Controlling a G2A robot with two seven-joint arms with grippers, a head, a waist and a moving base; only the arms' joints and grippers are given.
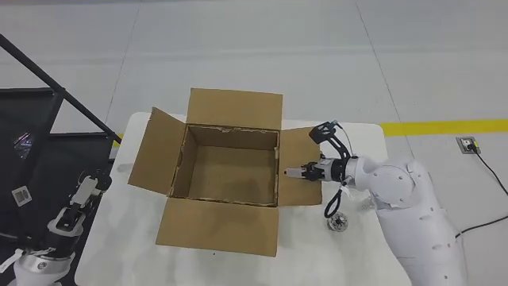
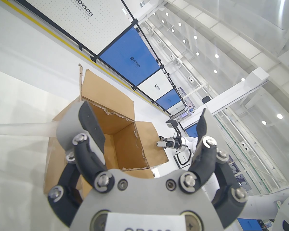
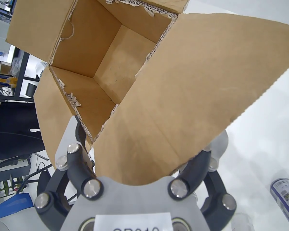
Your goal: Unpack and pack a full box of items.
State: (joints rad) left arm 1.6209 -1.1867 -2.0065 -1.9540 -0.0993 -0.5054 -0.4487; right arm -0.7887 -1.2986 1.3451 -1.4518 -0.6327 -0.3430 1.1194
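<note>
The cardboard box point(image 1: 221, 226) sits open in the middle of the white table point(image 1: 361, 143). All four flaps are folded outward, the rim is ragged, and its bare brown floor holds nothing. At the box's 3 o'clock the right pincer point(image 1: 295, 172) hovers over the right-hand flap, its fingers spread wide with one tip hidden behind the cardboard. At about 4 o'clock from the box a small can point(image 1: 337, 222) lies on the table; its blue label carries fine print and a barcode-like patch. At 8 o'clock, just off the table's edge, the left pincer point(image 2: 144, 111) is spread and holds nothing. Around the table the pale floor is striped with yellow lines, and white and blue wall panels bear a logo.
</note>
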